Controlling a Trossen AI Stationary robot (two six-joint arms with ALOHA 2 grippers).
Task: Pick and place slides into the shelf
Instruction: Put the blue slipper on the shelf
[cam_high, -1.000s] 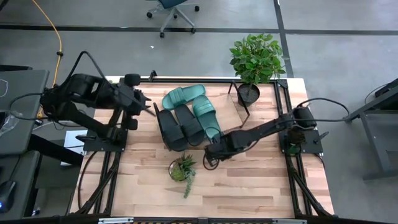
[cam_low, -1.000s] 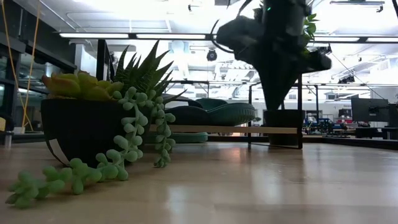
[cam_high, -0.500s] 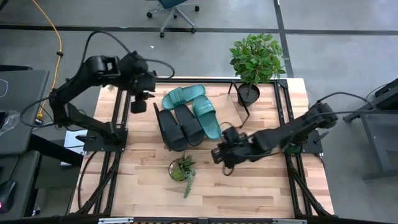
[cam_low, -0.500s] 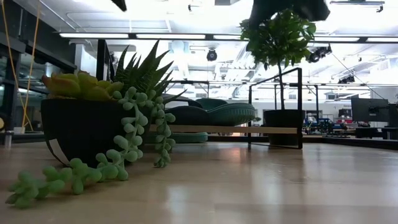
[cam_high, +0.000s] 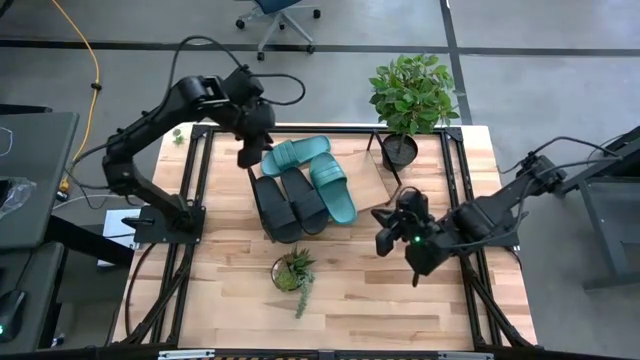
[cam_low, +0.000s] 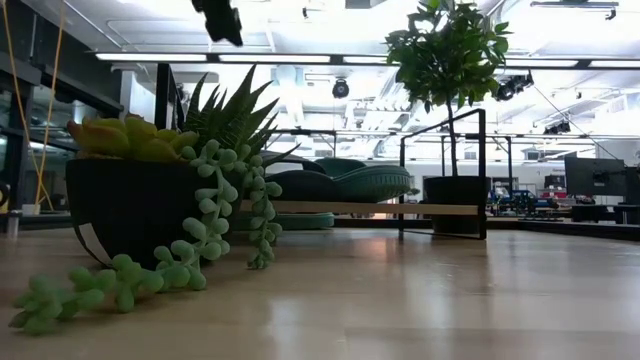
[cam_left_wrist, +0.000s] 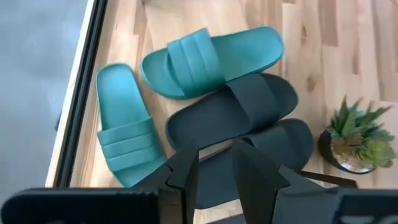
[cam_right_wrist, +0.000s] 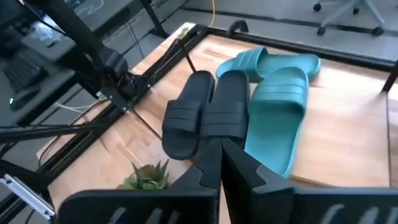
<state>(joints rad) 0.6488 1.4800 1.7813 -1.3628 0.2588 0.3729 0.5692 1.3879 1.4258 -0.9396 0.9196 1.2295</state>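
High view shows the left gripper (cam_high: 246, 154) raised over the bench's (cam_high: 420, 300) far-left part, just beside the toe of the far teal slide (cam_high: 296, 153); its fingers (cam_left_wrist: 185, 175) stand a little apart with nothing between them, as the left wrist view makes plain. The right gripper (cam_high: 383, 238) hangs over the bench's right half, near the shelf's (cam_high: 372, 180) right end, its fingers (cam_right_wrist: 208, 163) pressed together and empty.

Three of the slides lie on the shelf, a level light-wood board set at an angle in the far middle of the bench. The far teal slide lies crosswise on the bench along the board's far edge. Below it, the second teal slide (cam_high: 331, 187) points across the board, and beside that lie the two black slides (cam_high: 303, 199) (cam_high: 272, 207), packed side by side and touching, the leftmost at the board's left end.

A small succulent in a dark pot (cam_high: 291, 272) stands on the bench nearer the front edge. A taller leafy plant (cam_high: 410, 95) in a black pot stands at the far-right corner.
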